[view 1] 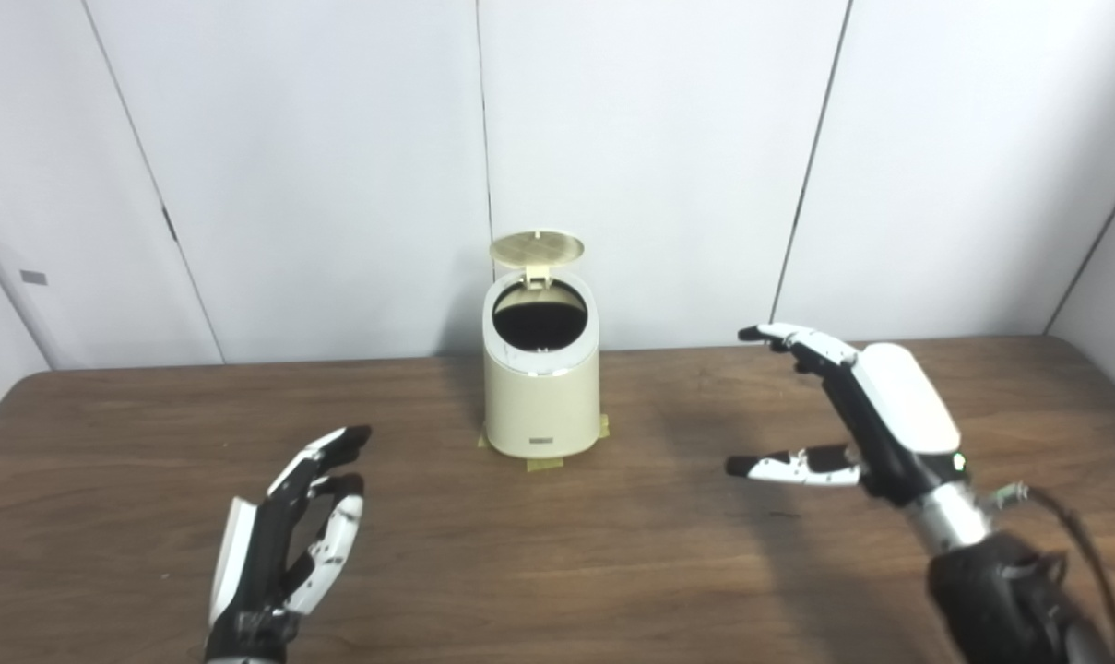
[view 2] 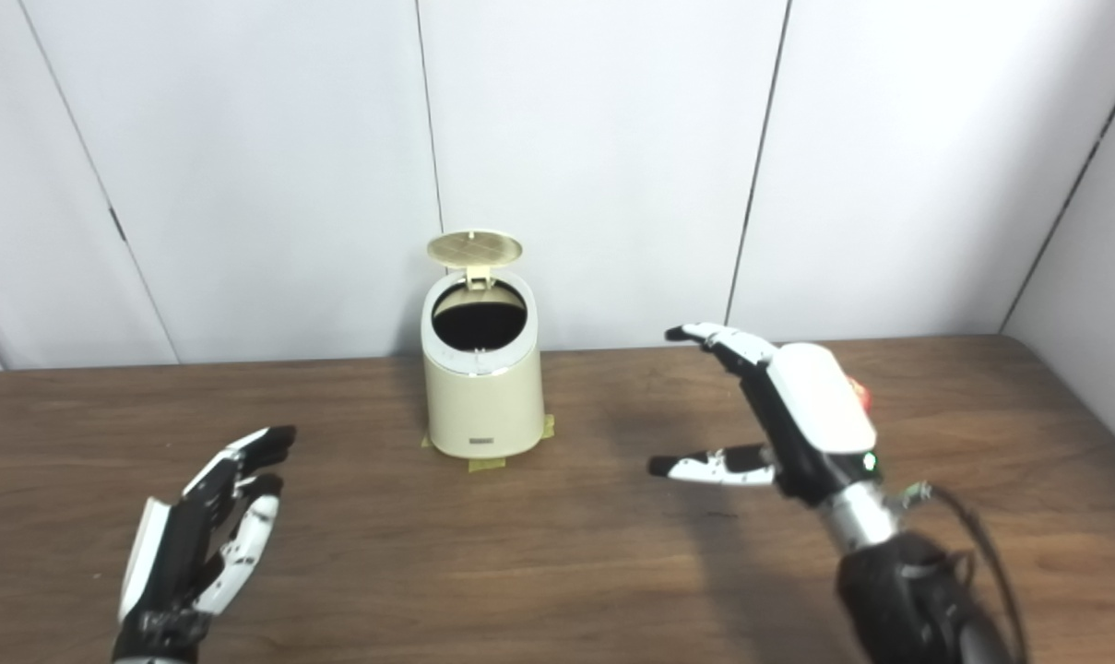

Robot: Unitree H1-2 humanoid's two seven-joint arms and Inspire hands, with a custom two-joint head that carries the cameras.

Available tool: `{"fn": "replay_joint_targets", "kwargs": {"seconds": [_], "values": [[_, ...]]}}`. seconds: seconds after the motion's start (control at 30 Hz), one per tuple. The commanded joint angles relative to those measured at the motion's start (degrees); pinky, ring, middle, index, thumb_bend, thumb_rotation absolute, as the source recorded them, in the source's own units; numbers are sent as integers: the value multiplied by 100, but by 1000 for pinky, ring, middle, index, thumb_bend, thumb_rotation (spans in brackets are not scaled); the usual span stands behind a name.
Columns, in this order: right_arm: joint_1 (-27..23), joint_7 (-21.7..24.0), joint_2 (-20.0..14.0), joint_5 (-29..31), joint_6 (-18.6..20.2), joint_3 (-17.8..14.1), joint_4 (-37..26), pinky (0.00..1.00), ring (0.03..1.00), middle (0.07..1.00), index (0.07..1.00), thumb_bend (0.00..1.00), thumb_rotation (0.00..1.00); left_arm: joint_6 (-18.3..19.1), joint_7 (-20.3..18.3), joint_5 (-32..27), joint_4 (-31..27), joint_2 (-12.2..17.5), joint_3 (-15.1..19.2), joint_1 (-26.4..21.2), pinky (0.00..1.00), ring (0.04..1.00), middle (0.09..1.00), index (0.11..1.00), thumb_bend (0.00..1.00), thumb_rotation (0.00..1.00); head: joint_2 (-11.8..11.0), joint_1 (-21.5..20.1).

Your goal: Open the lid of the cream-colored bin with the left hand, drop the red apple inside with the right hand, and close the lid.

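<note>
Presently the cream-colored bin (view 1: pixel 540 387) stands upright at the middle of the wooden table (view 1: pixel 612 553), toward the back edge by the white wall panels (view 1: pixel 668 138), on strips of tape (view 1: pixel 543 461). Its round lid (view 1: pixel 536 247) is already up, tilted back on the rear hinge, and the dark mouth is exposed; nothing can be made out inside.

Red apple (view 2: pixel 859 395): only a small red sliver shows, at the far right edge of the right hand's (view 2: pixel 788 415) white back plate. It appears to lie on the table just behind the hand, mostly hidden. Shape and resting attitude cannot be told.

Right hand: fingers spread, thumb held out toward the bin, nothing in it. It hovers right of the bin, well apart from it, palm turned left. Left hand (view 1: pixel 290 535): also empty, fingers apart and pointing up and forward, near the front left of the table, well apart from the bin.

Key relation for the coming move: the apple lies on the far right side of the right hand, away from the bin, so the right hand is far the nearer. Judged, the hand must first turn back toward the apple before any carry leftward to the open mouth.

View difference: the red sliver shows in the right eye view only; in the left eye view the back plate covers it entirely.
</note>
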Motion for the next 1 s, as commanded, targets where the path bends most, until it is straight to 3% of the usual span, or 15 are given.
{"fn": "replay_joint_targets", "kwargs": {"seconds": [0.0, 0.07, 0.2, 0.37, 0.53, 0.77, 0.9, 0.97], "values": [[-563, 499, -404, -178, 381, -104, -172, 640, 817, 884, 831, 942, 430, -291, 17, -48, -80, -34, 60, 22, 750, 820, 820, 793, 139, 603, 4, 1], [-943, 1106, -722, -398, 794, -10, -28, 674, 850, 908, 834, 972, 394, -303, 9, -57, -58, -59, 91, 106, 739, 817, 820, 792, 136, 568, 4, 1], [-1451, 1740, -1121, -618, 1170, 163, 305, 730, 892, 919, 827, 1000, 309, -359, -11, -73, -9, -101, 116, 139, 741, 819, 819, 789, 153, 564, 14, 26], [-2117, 2286, -1521, -1093, 1311, 642, 1199, 622, 884, 914, 823, 1000, 287, -383, -94, -154, -3, -139, 108, 162, 759, 827, 829, 790, 168, 580, 64, 50], [-2493, 2269, -1657, -1179, 1164, 962, 2072, 601, 877, 925, 814, 1000, 293, -305, -147, -92, -71, -131, 91, 172, 763, 830, 832, 801, 181, 610, 81, 40], [-2852, 2193, -1589, -987, 961, 1221, 3162, 669, 887, 918, 810, 1000, 318, -313, -153, -14, -71, -148, 101, 153, 756, 824, 826, 799, 184, 578, 96, 85], [-3004, 2325, -1496, -967, 965, 1489, 3545, 690, 880, 924, 808, 1000, 314, -253, -161, -21, -125, -183, 122, 143, 752, 825, 826, 797, 180, 573, 90, 104], [-2998, 2390, -1457, -924, 1060, 1545, 3546, 653, 863, 921, 814, 993, 267, -225, -168, -46, -148, -202, 128, 155, 756, 827, 828, 797, 186, 575, 96, 129]]}}
